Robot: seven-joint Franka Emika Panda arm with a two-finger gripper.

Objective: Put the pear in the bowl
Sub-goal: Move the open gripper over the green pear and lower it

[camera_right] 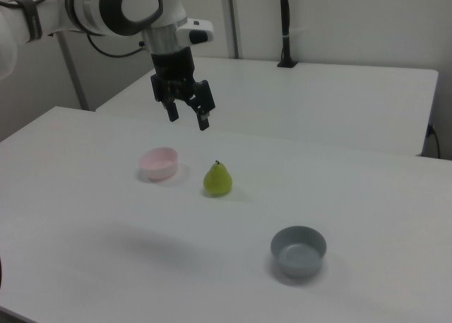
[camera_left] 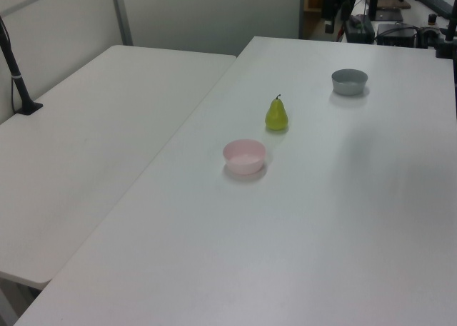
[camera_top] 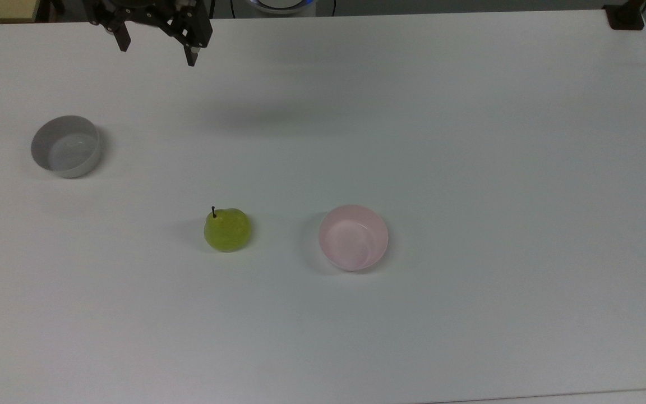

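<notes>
Top view first: the small, rounded yellow-green pear (camera_top: 227, 229) with its short dark stem stands on the white table (camera_top: 469, 140), a short way to the top view's left of the small, round, pale pink bowl (camera_top: 353, 237). They are near each other but apart. I read the task as barely begun: nothing grasped, nothing in the pink bowl, so the reach, grasp, carry and release are all left.

The black two-finger gripper (camera_top: 158, 50) hangs at the far edge of the table in the top view, well apart from the pear. Its fingers are spread wide and hold nothing. The right view shows the gripper (camera_right: 186, 116) high above the table, off to the robot's side of the pear (camera_right: 218, 179) and pink bowl (camera_right: 159, 162).

Materials: the pear's skin looks smooth and slightly shiny, with a broad belly narrowing to a neck in the left view (camera_left: 277, 115). I judge a grasp across the belly safest. The pink bowl (camera_left: 244, 155) is glossy inside, shallow and thin-walled. A grey round bowl (camera_top: 65, 146) of similar size, with straighter walls, sits far off to the top view's left; not my target. The table is matte, plain white.
</notes>
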